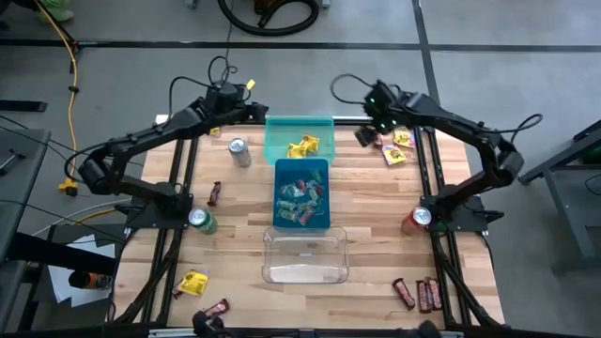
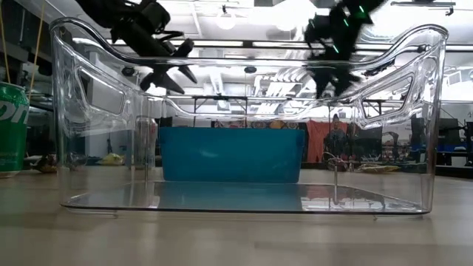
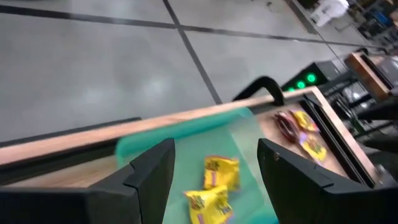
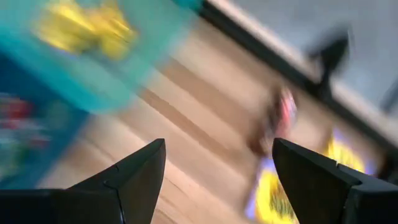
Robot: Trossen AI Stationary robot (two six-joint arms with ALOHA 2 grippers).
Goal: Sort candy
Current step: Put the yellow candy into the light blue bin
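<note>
step: yellow packets (image 1: 304,145) in teal bin (image 1: 280,131) | left gripper (image 3: 214,171) wide, empty, above it | right gripper (image 4: 214,177) wide, empty, over far-right candy (image 1: 396,148) | next: descend, pinch one

Three bins (image 1: 305,242) stand in a row mid-table, candy (image 1: 302,145) in the far two, cans (image 1: 239,151) on both sides.

Right wrist view smeared — candy (image 4: 277,196) unreadable — bins blurred.
</note>
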